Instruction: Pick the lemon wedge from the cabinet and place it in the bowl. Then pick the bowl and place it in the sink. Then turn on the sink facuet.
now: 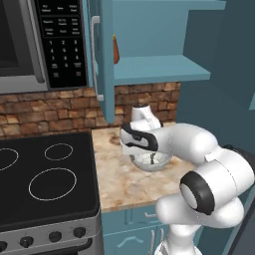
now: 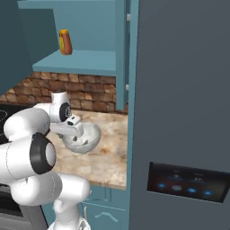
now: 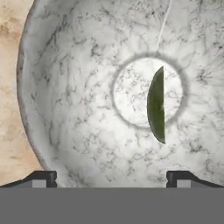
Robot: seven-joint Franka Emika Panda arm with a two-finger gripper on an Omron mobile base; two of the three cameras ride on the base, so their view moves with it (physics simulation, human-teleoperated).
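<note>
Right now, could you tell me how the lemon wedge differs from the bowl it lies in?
The lemon wedge is dark green and smooth; the bowl is whitish-grey and speckled. The lemon wedge is a thin crescent, far smaller than the round bowl. The lemon wedge lies in the bowl; the bowl stands on the counter.

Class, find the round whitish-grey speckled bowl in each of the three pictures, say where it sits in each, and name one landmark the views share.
Left base view: the round whitish-grey speckled bowl sits right of centre on the marbled beige counter, partly behind the arm.
Right base view: left of centre, on the same counter.
Hand view: its inside takes up most of the picture.
Shared landmark: the marbled counter, a strip at the left edge in the hand view.
</note>
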